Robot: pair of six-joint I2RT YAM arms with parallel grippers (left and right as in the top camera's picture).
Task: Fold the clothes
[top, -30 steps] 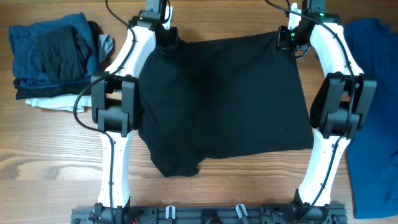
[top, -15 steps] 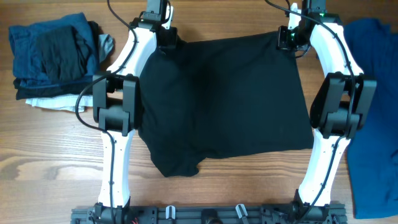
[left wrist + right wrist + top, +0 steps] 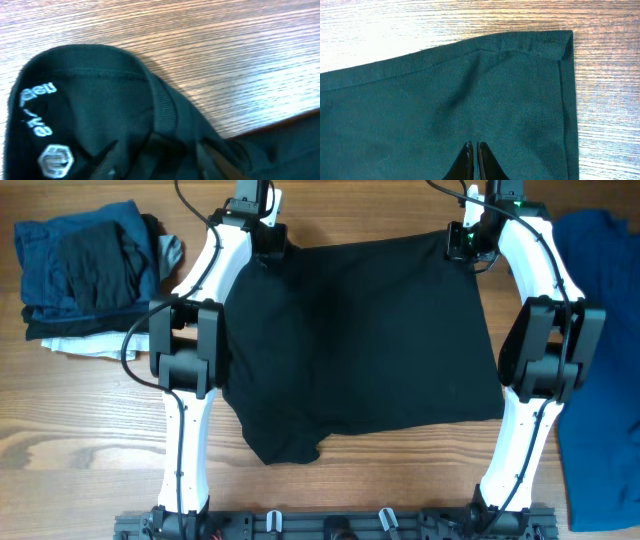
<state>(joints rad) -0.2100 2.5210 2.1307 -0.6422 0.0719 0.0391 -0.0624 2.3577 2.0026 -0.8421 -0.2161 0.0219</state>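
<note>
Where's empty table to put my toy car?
Biggest bare patch: near-left corner of the wooden table, bordered by the folded clothes pile and white left arm. A thin strip lies beyond the black T-shirt. The royal-blue shirt crowds the right side.

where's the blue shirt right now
In the overhead view the blue shirt lies at the far right of the table, just outside the right arm, with the black shirt spread out on that arm's other side.

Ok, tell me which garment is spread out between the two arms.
The black T-shirt, lying open in the middle of the table. The blue shirt is off at the right edge, and the folded pile sits far left.
</note>
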